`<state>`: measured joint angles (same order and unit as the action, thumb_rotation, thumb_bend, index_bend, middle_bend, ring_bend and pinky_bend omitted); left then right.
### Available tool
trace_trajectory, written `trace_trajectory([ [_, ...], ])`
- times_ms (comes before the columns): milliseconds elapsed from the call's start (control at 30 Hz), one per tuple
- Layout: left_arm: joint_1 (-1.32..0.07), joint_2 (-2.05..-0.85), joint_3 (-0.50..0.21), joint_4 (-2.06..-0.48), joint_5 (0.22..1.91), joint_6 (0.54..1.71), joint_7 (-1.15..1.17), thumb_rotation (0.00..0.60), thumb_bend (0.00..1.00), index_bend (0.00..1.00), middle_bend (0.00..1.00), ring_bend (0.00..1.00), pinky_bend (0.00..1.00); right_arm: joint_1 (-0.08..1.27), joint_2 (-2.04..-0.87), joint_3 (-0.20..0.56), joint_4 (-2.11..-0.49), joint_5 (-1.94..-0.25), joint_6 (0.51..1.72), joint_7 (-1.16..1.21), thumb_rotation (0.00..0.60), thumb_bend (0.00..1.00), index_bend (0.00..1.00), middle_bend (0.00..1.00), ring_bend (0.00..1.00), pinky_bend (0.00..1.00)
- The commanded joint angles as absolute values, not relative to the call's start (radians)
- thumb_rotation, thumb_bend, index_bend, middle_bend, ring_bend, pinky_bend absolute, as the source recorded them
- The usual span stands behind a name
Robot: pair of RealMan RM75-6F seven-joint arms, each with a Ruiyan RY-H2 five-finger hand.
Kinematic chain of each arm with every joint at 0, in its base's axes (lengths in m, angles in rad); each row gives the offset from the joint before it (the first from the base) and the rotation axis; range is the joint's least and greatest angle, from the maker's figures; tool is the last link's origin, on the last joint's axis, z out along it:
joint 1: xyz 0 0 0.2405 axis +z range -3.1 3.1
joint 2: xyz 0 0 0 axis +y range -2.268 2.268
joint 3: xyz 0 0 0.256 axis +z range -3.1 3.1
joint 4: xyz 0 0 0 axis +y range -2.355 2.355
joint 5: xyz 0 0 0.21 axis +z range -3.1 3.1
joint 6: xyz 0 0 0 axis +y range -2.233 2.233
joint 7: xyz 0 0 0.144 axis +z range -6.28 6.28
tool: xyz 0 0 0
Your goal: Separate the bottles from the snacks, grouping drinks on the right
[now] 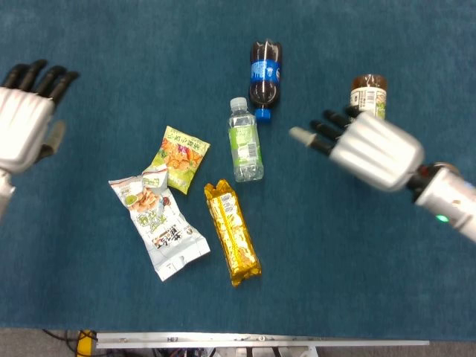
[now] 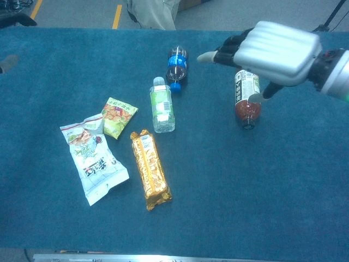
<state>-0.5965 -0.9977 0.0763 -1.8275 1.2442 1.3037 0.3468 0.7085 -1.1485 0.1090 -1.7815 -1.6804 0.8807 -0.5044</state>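
Three bottles lie on the blue table: a cola bottle (image 1: 265, 70) (image 2: 177, 64), a clear green-label bottle (image 1: 245, 140) (image 2: 162, 106), and a brown tea bottle (image 1: 369, 91) (image 2: 246, 95) partly hidden by my right hand. Three snacks lie to the left: a green chip bag (image 1: 180, 155) (image 2: 118, 115), a white bag (image 1: 156, 222) (image 2: 92, 160) and a gold packet (image 1: 233, 232) (image 2: 149, 168). My right hand (image 1: 364, 147) (image 2: 272, 50) hovers open above the tea bottle, fingers pointing left. My left hand (image 1: 26, 111) is open at the far left, holding nothing.
The blue cloth table (image 1: 335, 282) has its front edge with a metal rail (image 1: 260, 343) below. A floor with yellow lines (image 2: 117, 13) lies beyond the far table edge.
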Motion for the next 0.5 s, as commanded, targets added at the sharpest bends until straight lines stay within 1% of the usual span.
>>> trace_trajectory([
  [33, -0.551, -0.971, 0.073, -1.853, 1.282, 1.345, 0.35, 0.6, 0.46, 0.13, 0.16, 0.1, 0.15, 0.764, -1.195, 0.125, -1.772, -1.661, 0.813, -0.567, 0.6, 0.0, 0.12, 0.28, 0.25, 0.42],
  [267, -0.487, -0.94, 0.067, -1.88, 1.324, 1.384, 0.345, 0.6, 0.46, 0.13, 0.15, 0.1, 0.15, 0.856, -1.3, 0.156, -1.714, -1.607, 0.717, -0.675, 0.6, 0.0, 0.12, 0.28, 0.25, 0.4],
  [500, -0.454, -0.929, 0.049, -1.888, 1.328, 1.378, 0.337, 0.6, 0.46, 0.12, 0.15, 0.1, 0.15, 0.911, -1.397, 0.148, -1.624, -1.571, 0.673, -0.735, 0.6, 0.0, 0.12, 0.28, 0.24, 0.39],
])
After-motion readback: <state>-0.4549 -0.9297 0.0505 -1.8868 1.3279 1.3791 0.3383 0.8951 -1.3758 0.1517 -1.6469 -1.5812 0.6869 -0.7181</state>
